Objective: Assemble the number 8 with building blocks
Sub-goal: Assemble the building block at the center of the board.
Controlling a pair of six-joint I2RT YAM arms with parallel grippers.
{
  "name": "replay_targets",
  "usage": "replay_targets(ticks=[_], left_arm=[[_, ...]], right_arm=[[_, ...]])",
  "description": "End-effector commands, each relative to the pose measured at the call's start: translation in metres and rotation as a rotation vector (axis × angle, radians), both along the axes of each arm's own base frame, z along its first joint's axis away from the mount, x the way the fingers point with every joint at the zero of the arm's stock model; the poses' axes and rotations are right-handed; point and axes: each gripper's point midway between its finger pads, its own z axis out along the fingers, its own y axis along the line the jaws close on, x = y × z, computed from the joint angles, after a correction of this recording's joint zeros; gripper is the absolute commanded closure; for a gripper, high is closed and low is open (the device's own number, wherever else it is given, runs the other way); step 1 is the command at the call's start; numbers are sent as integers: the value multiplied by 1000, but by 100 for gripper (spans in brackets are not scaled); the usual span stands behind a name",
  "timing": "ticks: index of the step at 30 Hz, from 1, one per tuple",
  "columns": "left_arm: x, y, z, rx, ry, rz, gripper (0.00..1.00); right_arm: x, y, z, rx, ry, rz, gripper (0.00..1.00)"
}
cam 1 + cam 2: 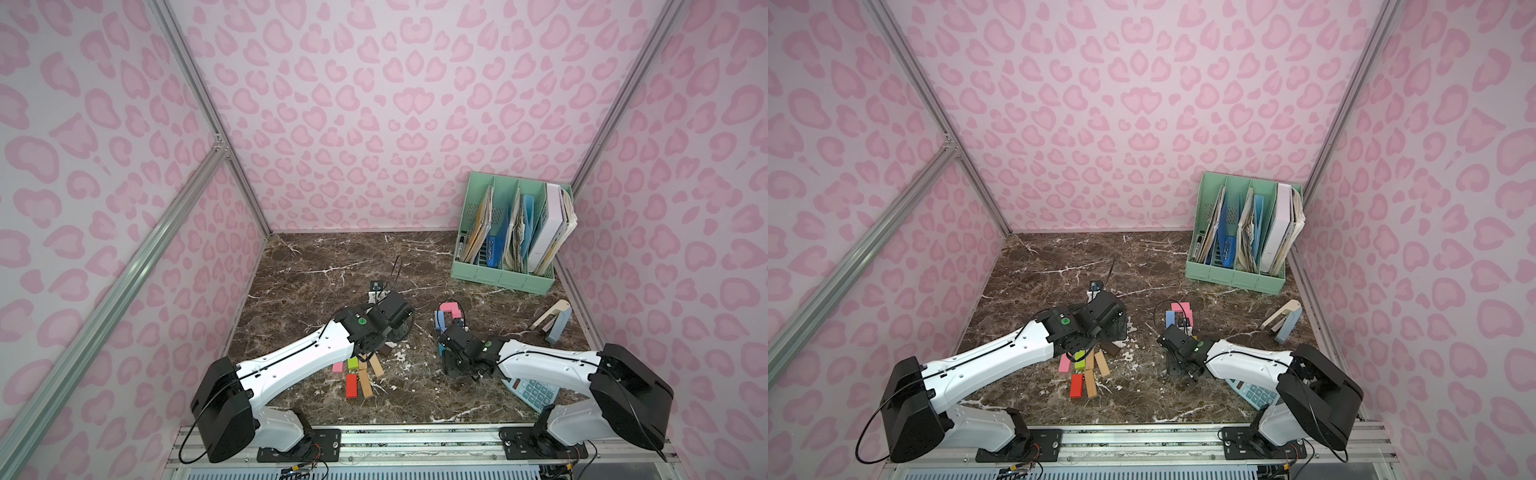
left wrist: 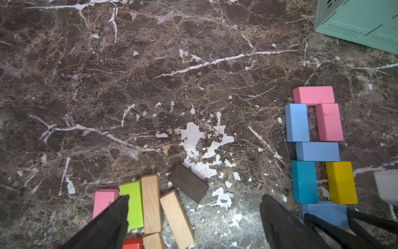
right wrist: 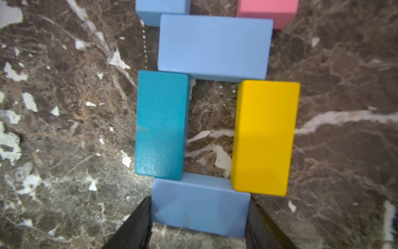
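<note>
Marble counter [image 2: 150, 75]: right gripper [image 3: 199, 200] straddles blue block [image 3: 200, 213] at six o'clock of the 8 [image 2: 317, 152], pinch unclear; left gripper [image 2: 196, 195] gaping; likely light, rigid, slick, so take the short ends.

Seven blocks [image 2: 317, 152] form 8, seemingly complete; left claw [image 2: 196, 197] spread wide near spares [image 2: 151, 202].

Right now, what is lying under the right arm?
A pale blue calculator: part of its keypad shows below the right arm. The arm covers the rest of it, so its far end cannot be seen.
</note>
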Motion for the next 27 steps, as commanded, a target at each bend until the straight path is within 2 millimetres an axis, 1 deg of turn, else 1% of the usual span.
replay_targets(ticks=[1, 13, 16, 19, 22, 25, 27], left_arm=[[-1, 1, -1, 6, 8, 0, 2], [-1, 1, 0, 6, 5, 2, 2], [-1, 3, 1, 7, 2, 6, 2], [-1, 7, 3, 14, -8, 22, 2], [-2, 15, 6, 9, -23, 48, 2], [-2, 26, 8, -8, -29, 85, 2], [-3, 36, 5, -16, -19, 112, 2]], right_arm=[[-7, -11, -6, -47, 28, 3, 31], [-7, -10, -5, -43, 29, 5, 20], [-6, -9, -3, -38, 27, 5, 18], [-5, -6, 4, -23, 17, 12, 14], [-1, -6, 20, -14, -11, 18, 10], [7, -5, 48, 0, -80, 37, 7], [14, -3, 71, 25, -148, 56, 7]])
